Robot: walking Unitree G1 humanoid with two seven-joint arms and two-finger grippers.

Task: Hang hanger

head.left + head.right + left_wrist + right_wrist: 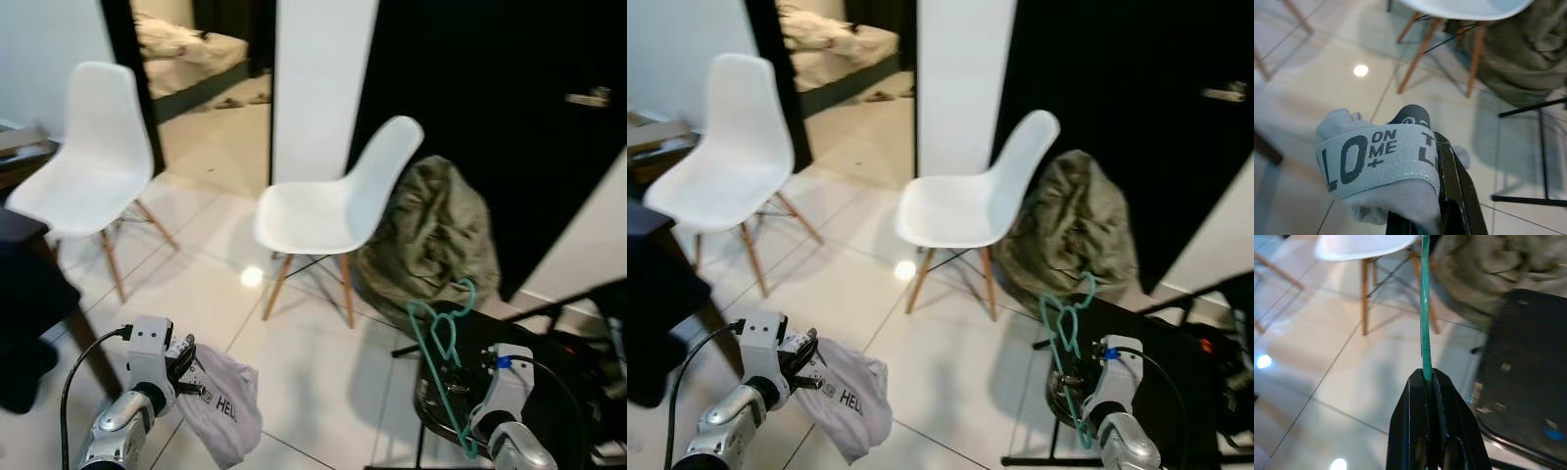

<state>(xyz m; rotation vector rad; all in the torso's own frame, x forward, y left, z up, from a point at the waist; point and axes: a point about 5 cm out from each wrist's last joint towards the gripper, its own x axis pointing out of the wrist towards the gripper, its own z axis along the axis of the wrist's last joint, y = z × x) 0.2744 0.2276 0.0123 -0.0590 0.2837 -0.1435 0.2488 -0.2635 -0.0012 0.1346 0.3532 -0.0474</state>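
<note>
A thin green hanger (438,338) stands upright at the lower right, its hook on top, and my right gripper (458,413) is shut on its lower part. In the right wrist view the hanger's wire (1424,308) runs straight out from between the closed fingers (1413,421). At the lower left my left gripper (192,384) is shut on a pale grey T-shirt (223,408) with dark lettering, which droops toward the floor. In the left wrist view the shirt (1376,156) is bunched over the black fingers (1452,196).
Two white shell chairs with wooden legs stand ahead, one in the middle (333,206) and one at the left (83,166). An olive cloth heap (436,235) lies behind the middle chair. A black stand (534,348) is beside my right arm, and dark furniture (29,284) at the left.
</note>
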